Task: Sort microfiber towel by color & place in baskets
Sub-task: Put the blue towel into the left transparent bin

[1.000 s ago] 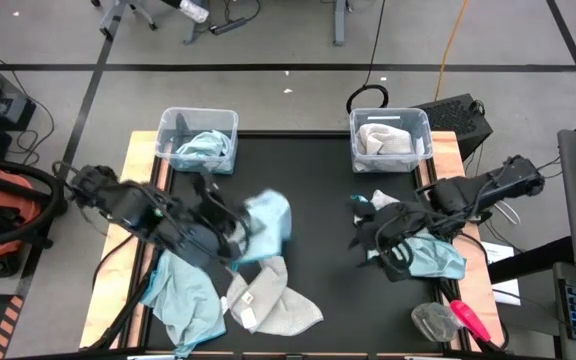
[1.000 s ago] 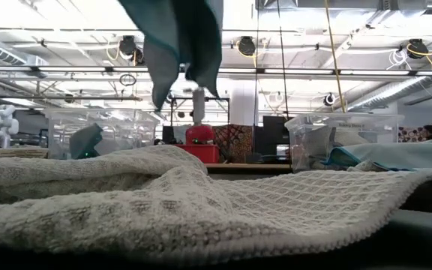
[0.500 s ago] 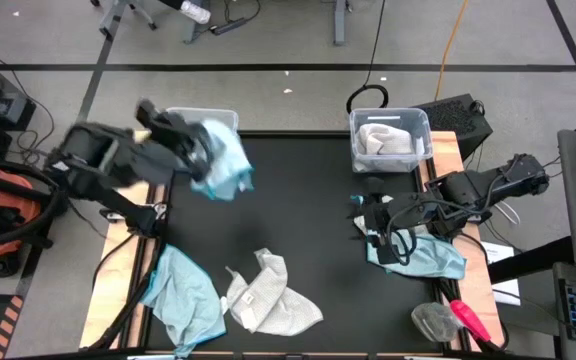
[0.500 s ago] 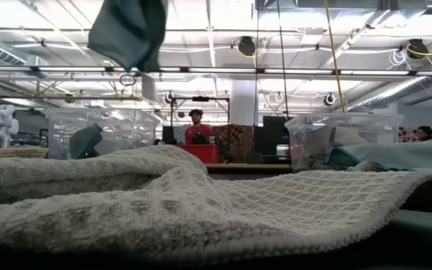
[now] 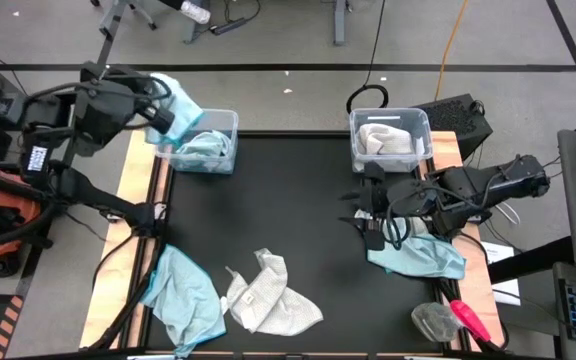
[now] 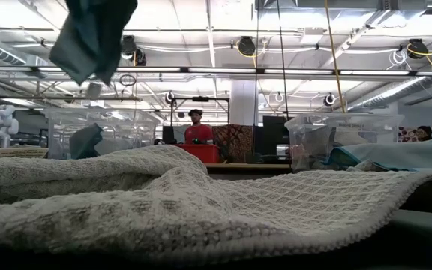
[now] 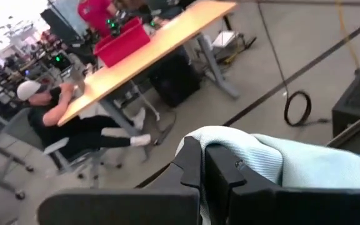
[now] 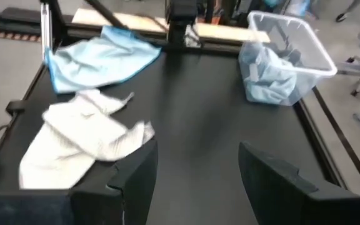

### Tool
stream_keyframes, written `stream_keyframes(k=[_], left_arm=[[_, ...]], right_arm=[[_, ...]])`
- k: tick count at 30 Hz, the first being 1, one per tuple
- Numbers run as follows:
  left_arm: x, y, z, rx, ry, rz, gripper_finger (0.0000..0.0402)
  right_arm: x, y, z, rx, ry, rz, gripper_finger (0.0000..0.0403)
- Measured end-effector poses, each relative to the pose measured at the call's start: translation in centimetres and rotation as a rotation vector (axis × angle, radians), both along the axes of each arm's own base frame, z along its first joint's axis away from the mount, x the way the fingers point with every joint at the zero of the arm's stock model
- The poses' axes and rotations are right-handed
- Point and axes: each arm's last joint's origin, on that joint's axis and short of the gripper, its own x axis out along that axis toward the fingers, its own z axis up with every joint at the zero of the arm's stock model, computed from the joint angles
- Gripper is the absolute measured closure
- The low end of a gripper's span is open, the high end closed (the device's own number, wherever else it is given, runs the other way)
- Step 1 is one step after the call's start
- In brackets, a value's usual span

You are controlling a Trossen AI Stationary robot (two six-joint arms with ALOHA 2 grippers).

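Note:
My left gripper (image 5: 163, 112) is raised over the far-left corner of the left basket (image 5: 226, 122) and is shut on a light blue towel (image 5: 176, 95). That towel shows high up in the low view (image 6: 92, 34). The basket holds another blue towel (image 5: 203, 148). My right gripper (image 5: 368, 215) is open and hovers high over the mat, beside a blue towel (image 5: 423, 255) lying flat under its arm. A white towel (image 5: 268, 300) and a blue towel (image 5: 183, 300) lie crumpled near the table's near edge. The right basket (image 5: 415, 125) holds a white towel. My left gripper (image 7: 204, 165) pinches a bunched part of the light blue towel (image 7: 242, 147) between its two shut fingers. One layer or several, I cannot tell. The towel is lifted clear and hangs slack below the fingers (image 6: 88, 45).
Both baskets stand at the table's far edge, left (image 8: 286, 62) and right. A red-handled tool (image 5: 468, 320) lies at the near right corner. The middle of the black mat (image 5: 288, 210) is bare. People sit beyond the table in the room.
My left gripper has carried the blue towel from the table's left middle up and toward the far-left corner, ending above the left basket's outer corner; the towel stays hanging from it. My right gripper has drifted a little toward the far edge, off the blue towel beside it.

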Motion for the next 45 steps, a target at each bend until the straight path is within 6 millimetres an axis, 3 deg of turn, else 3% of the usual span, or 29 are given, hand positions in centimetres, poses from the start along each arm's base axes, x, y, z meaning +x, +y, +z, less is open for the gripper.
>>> stream_keyframes(k=[6, 16, 28, 36, 45], left_arm=[[1.1, 1.9, -1.3, -0.102, 0.074, 0.006, 0.0400], [3.8, 5.8, -5.3, -0.252, 0.174, 0.020, 0.0395], [3.4, 10.3, -9.1, -0.350, 0.268, 0.107, 0.0392], [3.5, 13.1, -14.1, -0.506, 0.266, 0.085, 0.0392], [2.9, 14.7, -20.5, -0.696, 0.280, 0.071, 0.0391]], right_arm=[[0.5, -0.8, 0.5, -0.011, -0.051, -0.018, 0.0189], [0.6, -1.0, 0.6, 0.009, -0.065, -0.029, 0.0189], [0.4, 0.1, 0.5, 0.059, -0.066, -0.008, 0.0189], [0.3, 0.2, 0.5, 0.069, -0.065, -0.012, 0.0189], [0.1, 0.1, 0.1, 0.090, -0.022, -0.033, 0.0189]])
